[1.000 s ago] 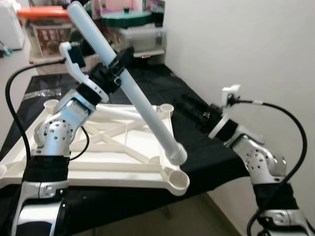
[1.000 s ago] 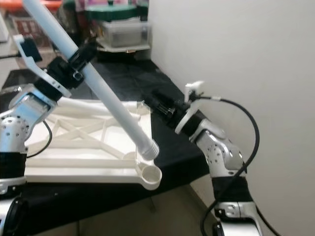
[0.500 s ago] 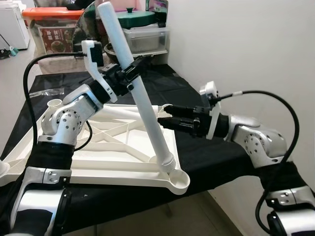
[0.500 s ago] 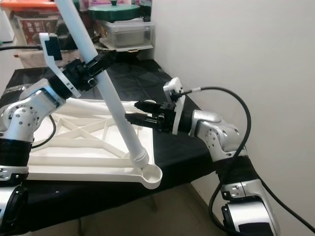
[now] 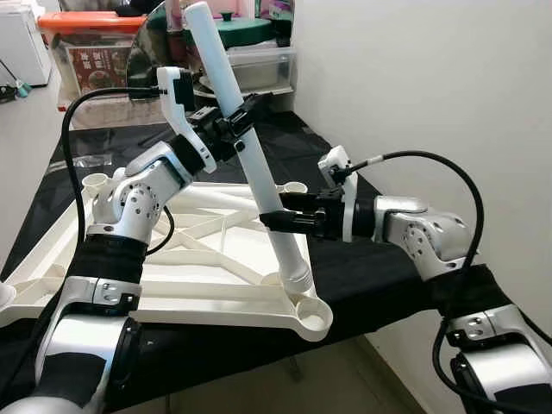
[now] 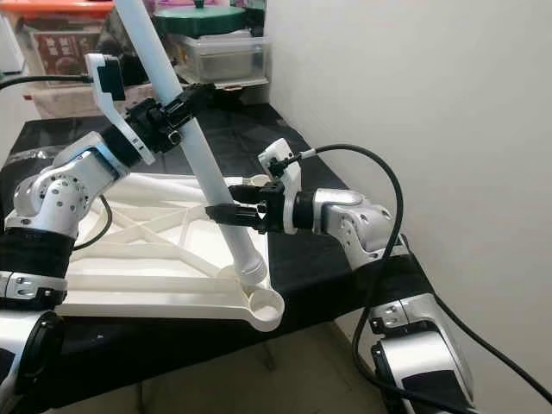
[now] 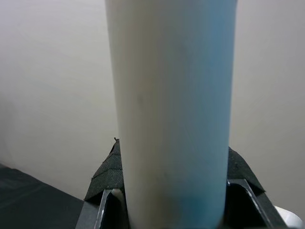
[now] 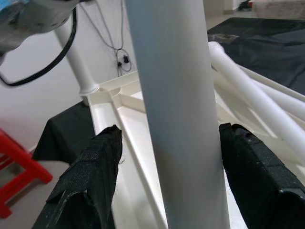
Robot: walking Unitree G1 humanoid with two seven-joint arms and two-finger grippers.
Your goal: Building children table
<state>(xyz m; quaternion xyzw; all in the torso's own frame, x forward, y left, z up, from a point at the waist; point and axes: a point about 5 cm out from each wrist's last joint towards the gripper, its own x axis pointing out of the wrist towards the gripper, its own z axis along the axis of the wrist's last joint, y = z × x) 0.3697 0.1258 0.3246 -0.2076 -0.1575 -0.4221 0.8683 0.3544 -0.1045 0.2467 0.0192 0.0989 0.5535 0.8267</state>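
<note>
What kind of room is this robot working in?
Probably a home storeroom or spare room. A table under a black cloth stands against a plain white wall, and stacked plastic storage boxes with lids sit at its far end.

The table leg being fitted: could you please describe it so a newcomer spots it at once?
On the black-draped bench lies a white tabletop, underside up. The table leg is the white tube held tilted above its near corner socket; one other tube stands upright in a corner, the rest lie flat.
</note>
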